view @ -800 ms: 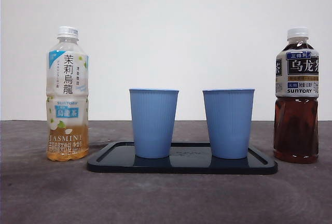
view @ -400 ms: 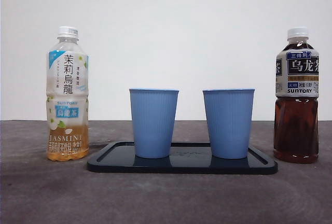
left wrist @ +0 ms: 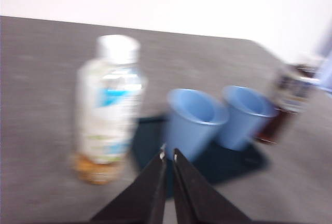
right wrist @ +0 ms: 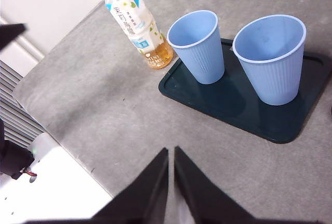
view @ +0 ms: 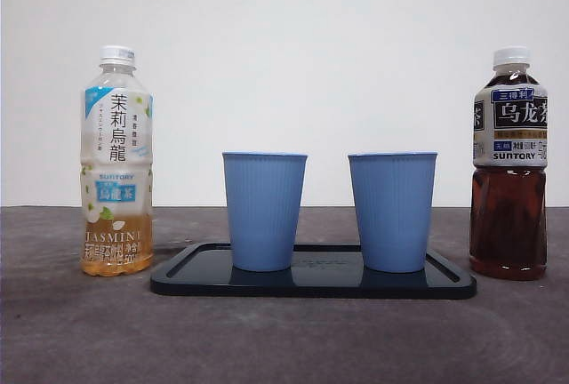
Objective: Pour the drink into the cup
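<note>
Tray (view: pixel 313 284): on the table (view: pixel 284 340), centre.
Cups: left cup (view: pixel 263 211) and right cup (view: pixel 392 211) upright on the tray, side by side, apart.
Jasmine tea bottle (view: pixel 116 162): upright, left of tray.
Oolong tea bottle (view: pixel 508 164): upright, right of tray.

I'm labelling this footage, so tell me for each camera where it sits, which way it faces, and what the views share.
Front view: low at table height, looking level at the tray, two blue cups and the wall; no robot part shows.
Left wrist view: above the table, blurred, facing the jasmine tea bottle; left claw shut.
Right wrist view: high, looking down at both cups; right claw shut.
All three share the bottle, cups and tray.
</note>
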{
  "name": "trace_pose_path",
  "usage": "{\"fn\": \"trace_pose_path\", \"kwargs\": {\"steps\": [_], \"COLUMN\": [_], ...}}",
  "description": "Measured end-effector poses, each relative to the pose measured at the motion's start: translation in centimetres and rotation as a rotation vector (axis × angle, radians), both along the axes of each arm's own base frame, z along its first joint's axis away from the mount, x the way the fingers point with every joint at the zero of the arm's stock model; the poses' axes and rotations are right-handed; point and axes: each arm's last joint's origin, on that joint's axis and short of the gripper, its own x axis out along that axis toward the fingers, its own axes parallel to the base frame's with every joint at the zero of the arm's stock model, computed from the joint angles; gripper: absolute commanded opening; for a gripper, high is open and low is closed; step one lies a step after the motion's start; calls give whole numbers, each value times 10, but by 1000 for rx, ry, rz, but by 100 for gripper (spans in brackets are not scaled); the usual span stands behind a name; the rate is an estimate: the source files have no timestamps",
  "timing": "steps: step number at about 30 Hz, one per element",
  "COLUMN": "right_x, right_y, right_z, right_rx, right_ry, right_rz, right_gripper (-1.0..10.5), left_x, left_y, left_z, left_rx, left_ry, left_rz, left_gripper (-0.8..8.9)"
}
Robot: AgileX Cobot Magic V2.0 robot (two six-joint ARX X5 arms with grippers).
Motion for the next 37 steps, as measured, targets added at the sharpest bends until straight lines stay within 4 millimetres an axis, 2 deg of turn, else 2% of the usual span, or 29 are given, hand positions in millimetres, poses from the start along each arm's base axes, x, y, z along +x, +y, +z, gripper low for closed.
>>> {"fn": "trace_pose_path", "kwargs": {"steps": [8, 13, 21, 26, 37], "right_x": [0, 0, 0, 0, 0], "right_y": [0, 0, 0, 0, 0], "right_z": [0, 0, 0, 0, 0], "right_rx": [0, 0, 0, 0, 0], "right_ry": [0, 0, 0, 0, 0], "right_rz": [0, 0, 0, 0, 1], "right_gripper": [15, 15, 15, 15, 15], "left_x": [11, 15, 16, 15, 15], "left_y": [16, 20, 22, 23, 25], "left_z": [-72, -95, -113, -110, -110], "left_rx": [37, 100, 136, 177, 218], "left_ry": [-102, -63, -50, -109, -121], "left_rz": [199, 339, 386, 403, 416], "left_gripper": [20, 20, 20, 20, 20]}}
